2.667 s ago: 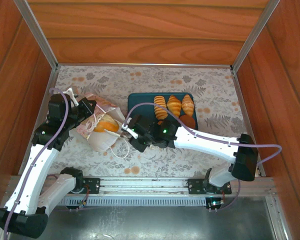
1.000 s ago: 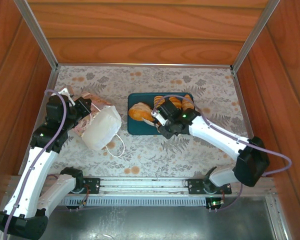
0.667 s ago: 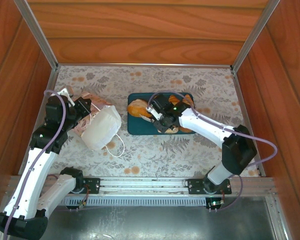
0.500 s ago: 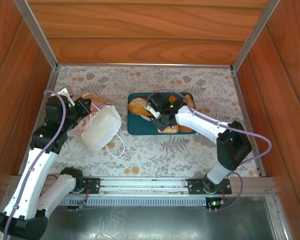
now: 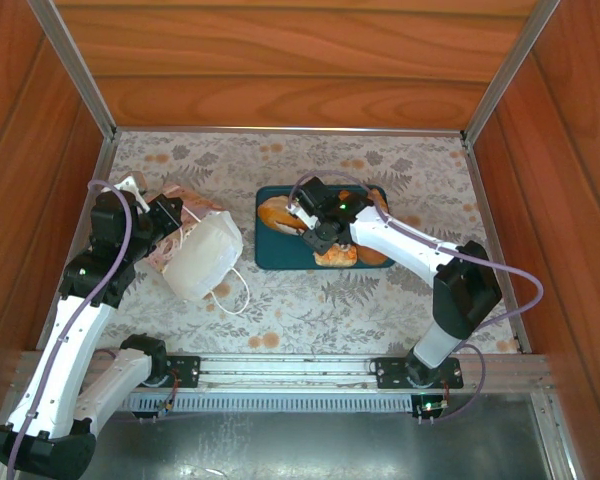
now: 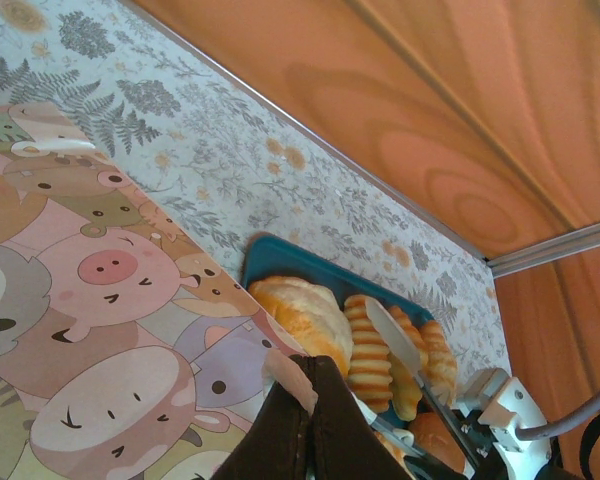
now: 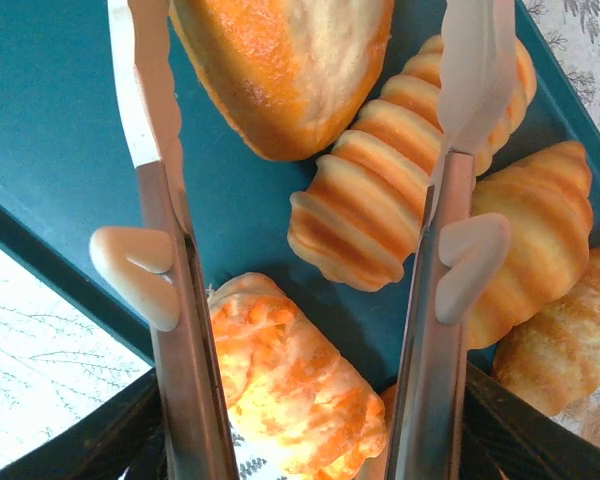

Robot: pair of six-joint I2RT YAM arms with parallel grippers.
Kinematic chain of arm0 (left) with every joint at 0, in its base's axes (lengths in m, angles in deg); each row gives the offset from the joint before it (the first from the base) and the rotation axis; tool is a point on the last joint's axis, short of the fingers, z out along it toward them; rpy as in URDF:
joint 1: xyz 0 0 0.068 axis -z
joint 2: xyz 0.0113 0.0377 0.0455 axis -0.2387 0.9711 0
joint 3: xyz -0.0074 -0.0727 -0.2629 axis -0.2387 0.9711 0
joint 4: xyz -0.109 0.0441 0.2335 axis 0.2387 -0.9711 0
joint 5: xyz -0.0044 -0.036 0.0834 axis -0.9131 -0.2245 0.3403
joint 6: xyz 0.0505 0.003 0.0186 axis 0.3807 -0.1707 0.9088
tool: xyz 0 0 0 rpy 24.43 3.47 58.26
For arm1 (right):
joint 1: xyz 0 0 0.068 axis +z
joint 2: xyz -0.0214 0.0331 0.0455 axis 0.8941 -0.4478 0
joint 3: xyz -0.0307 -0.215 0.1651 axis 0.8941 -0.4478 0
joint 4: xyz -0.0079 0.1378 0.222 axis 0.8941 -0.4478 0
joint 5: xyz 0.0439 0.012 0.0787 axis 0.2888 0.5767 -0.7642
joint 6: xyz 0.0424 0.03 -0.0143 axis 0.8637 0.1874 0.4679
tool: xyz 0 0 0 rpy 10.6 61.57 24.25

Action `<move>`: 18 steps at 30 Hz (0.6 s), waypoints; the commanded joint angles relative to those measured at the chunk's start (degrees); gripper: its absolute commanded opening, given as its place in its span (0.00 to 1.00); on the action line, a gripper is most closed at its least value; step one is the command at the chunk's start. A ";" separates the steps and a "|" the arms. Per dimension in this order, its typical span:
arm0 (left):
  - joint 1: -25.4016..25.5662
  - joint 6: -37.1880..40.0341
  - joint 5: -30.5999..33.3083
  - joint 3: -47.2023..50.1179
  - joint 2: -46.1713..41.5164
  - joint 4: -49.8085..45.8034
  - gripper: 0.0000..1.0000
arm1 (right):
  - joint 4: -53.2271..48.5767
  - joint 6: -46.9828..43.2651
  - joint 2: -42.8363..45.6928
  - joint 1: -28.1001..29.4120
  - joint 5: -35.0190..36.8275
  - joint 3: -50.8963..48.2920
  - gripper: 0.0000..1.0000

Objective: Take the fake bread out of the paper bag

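Count: 1 paper bag, 1 teal tray, 6 pieces of fake bread
All six are lying on the tray, several cut off in the right wrist view. The right gripper is hovering over them, jaws apart, empty. The left gripper is pinching the bag's cartoon-pig side, jaws together; the bag is leaning left of the tray
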 commanded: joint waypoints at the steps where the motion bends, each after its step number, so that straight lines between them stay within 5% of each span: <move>1: -0.28 -0.02 -0.70 0.61 -0.04 0.34 0.00 | -0.21 -2.09 -3.44 -0.54 -1.23 3.07 0.58; 7: -0.29 0.19 -0.26 1.02 -0.83 0.28 0.00 | -0.42 -4.66 -5.66 -1.06 -0.11 4.43 0.49; 18: -0.33 -0.08 -0.46 1.13 -0.66 0.32 0.00 | -0.08 -5.40 -6.29 -1.94 2.01 6.10 0.48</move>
